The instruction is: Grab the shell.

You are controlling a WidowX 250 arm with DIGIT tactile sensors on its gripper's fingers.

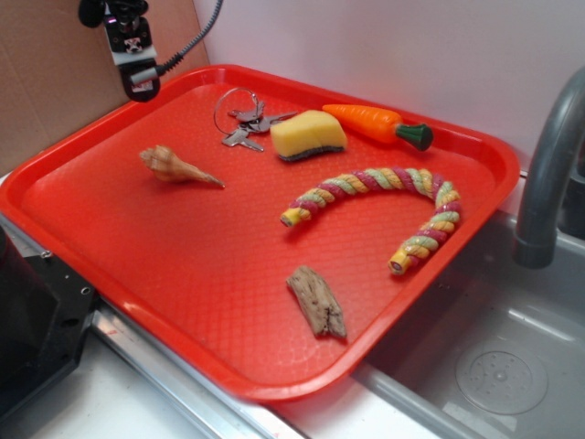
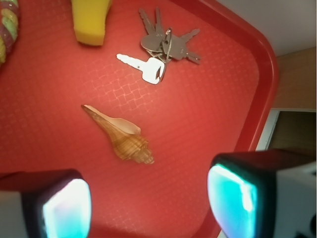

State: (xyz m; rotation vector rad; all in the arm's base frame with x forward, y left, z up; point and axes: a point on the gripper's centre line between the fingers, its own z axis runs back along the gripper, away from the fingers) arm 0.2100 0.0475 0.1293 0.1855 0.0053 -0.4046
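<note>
The exterior view shows the whole red tray and six items on it: shell, keys, sponge, toy carrot, rope and wood chunk. It also shows a grey tap at 3 o'clock and a sink basin at 4 o'clock. Of me it shows only a dark part at 11 o'clock, high above the tray's far corner.

The wrist view shows my gripper: two pads at the bottom edge, spread wide, with bare tray between them and nothing held. This view gives the shell, keys, part of the sponge and a sliver of rope only. Carrot, wood, tap and sink lie outside it. The tray rim curves down the 3 o'clock side.

Shell position: on the tray floor, apart from all other items. In the exterior view it sits at 10 o'clock of the tray, with the keys at its 2 o'clock. In the wrist view it lies just above the gap between my pads, clear of both.

Long axis: in the wrist view it runs 10 to 4 o'clock, thin tip toward 10, whorled end toward 4. In the exterior view the tip points toward 4 o'clock.

Appearance: tan-beige, brown-banded whorls, pale smooth opening, knobbly body tapering to a thin point.
</note>
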